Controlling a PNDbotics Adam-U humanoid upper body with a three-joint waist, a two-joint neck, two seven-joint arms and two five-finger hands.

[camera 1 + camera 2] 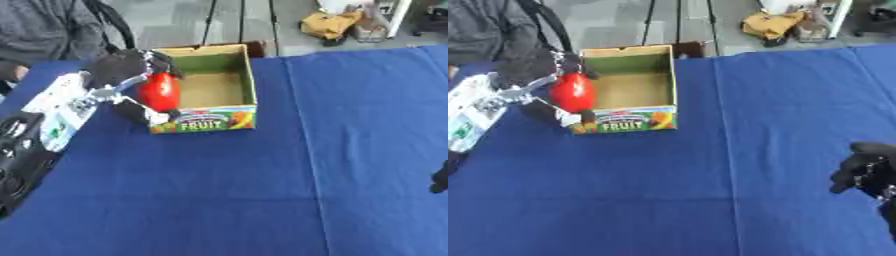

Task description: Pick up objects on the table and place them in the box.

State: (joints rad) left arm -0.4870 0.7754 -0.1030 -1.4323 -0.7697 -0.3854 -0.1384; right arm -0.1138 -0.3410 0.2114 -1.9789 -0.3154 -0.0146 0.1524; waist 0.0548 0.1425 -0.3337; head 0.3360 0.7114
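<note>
Left hand (122, 75), fingers clamped on red object (160, 91), at the 9 o'clock wall of the open box (249, 80) on the blue table (262, 190). Right hand (866, 172) at 4 o'clock, fingers open, holding nothing.

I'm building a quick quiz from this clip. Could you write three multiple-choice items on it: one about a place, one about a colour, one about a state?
1. Where is the red object?
A. at the box's left wall
B. on the cloth near the right edge
C. on the floor

2. What colour is the table cloth?
A. green
B. blue
C. white

3. What is the left hand doing?
A. resting open
B. holding the red object
C. pushing the box

Answers:
A, it sits against the box's left side.
B, the cloth is blue throughout.
B, its fingers curl round the object.
</note>
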